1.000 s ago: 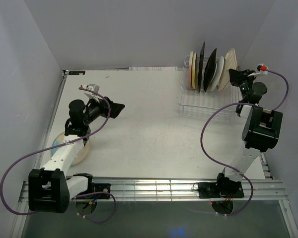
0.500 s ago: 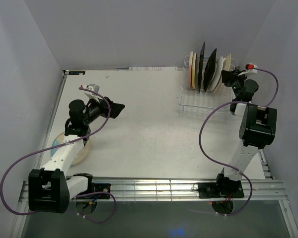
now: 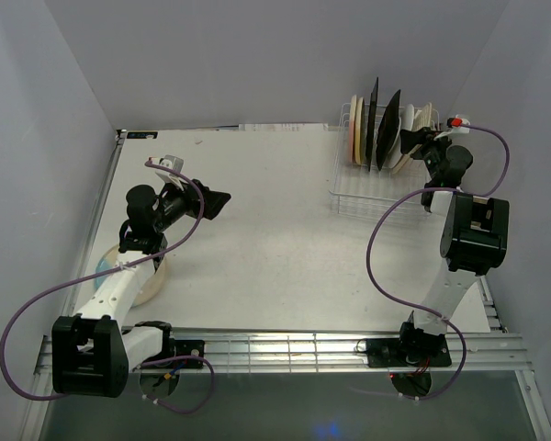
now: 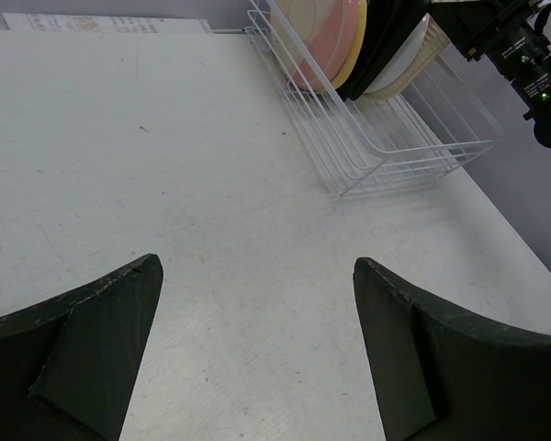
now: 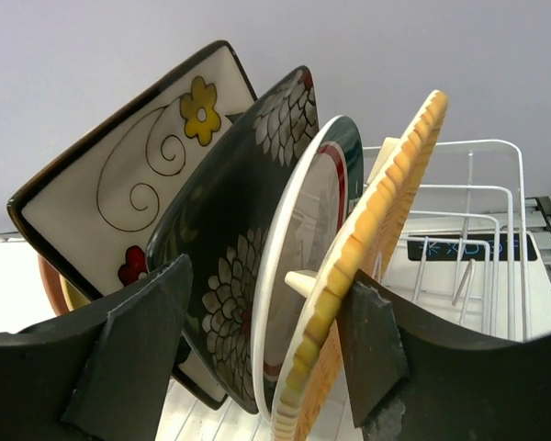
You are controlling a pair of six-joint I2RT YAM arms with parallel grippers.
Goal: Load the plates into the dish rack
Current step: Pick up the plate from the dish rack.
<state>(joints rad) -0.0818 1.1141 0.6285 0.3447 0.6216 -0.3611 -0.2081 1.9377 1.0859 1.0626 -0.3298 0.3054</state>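
Note:
The white wire dish rack (image 3: 367,207) stands at the back right with several plates (image 3: 386,138) upright in it. In the right wrist view they are a cream floral square plate (image 5: 138,175), a black floral one (image 5: 248,239), a green-rimmed white round one (image 5: 303,266) and an orange ribbed one (image 5: 386,211). My right gripper (image 3: 415,142) is open astride their near edges; one finger rests against the orange plate's back, the other stands apart. A blue-cream plate (image 3: 154,280) lies on the table under my left arm. My left gripper (image 3: 222,200) hangs open and empty over the table.
The left wrist view shows pink (image 4: 317,37) and yellow-cream (image 4: 354,46) plates at the rack's far end, and rack wires (image 4: 395,156). Grey walls close in on both sides and the back. A metal rail (image 3: 285,349) runs along the near edge.
My right gripper has opened and let go of the orange ribbed plate, which now stands in the rack. The right arm has shifted left toward the rack. The left arm is still.

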